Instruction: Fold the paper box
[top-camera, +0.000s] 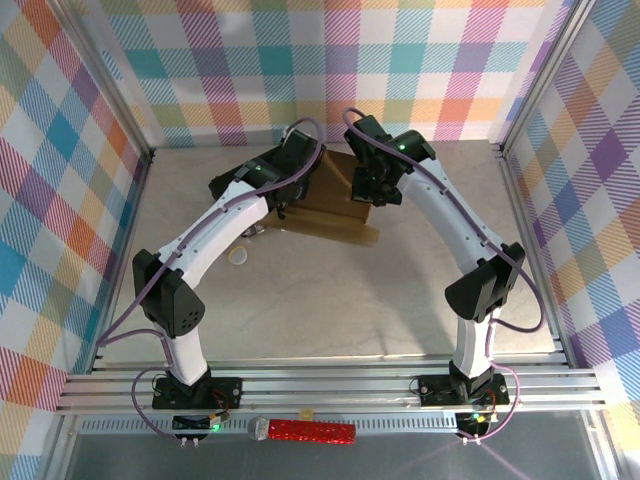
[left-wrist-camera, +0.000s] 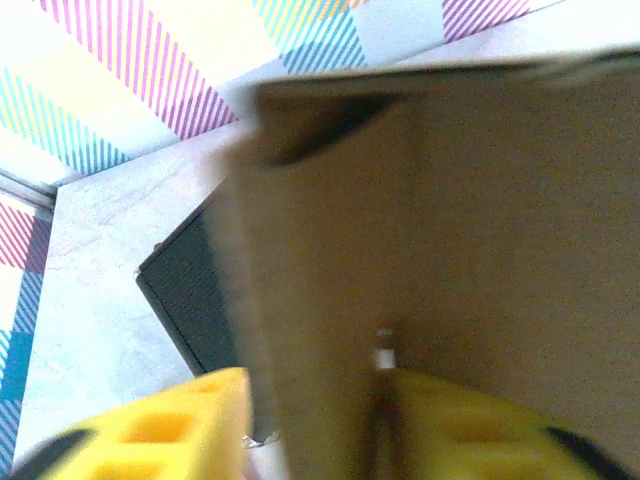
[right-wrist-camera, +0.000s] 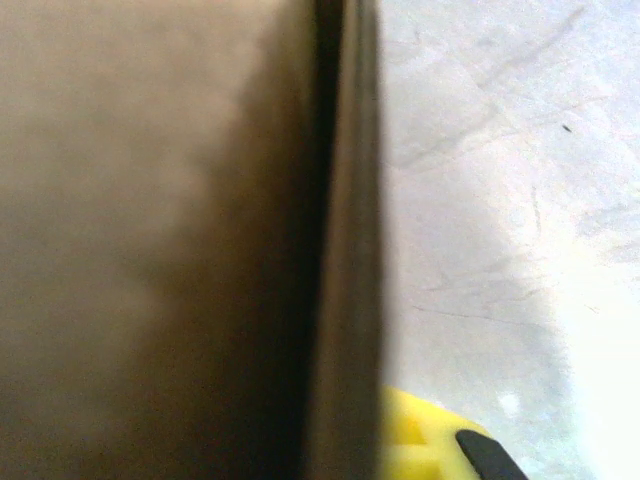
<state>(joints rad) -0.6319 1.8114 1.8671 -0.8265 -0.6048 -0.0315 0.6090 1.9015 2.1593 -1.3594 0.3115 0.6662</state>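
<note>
The paper box (top-camera: 330, 205) is held up at 12 o'clock above the table (top-camera: 350, 310), its far edge near the checked back wall (top-camera: 330, 70). The black case (left-wrist-camera: 185, 300) lies just beside it at 9 o'clock. Broad bare tabletop opens toward 6 o'clock, and a small pale disc (top-camera: 240, 259) lies at 8 o'clock from the box. The box is plain brown cardboard with its walls raised and one flap flat toward 5 o'clock. The left gripper (left-wrist-camera: 315, 390) straddles a wall, jaws partly spread. The right gripper (top-camera: 362, 195) is closed tight on another wall, its yellow finger (right-wrist-camera: 420, 445) against the card.
</note>
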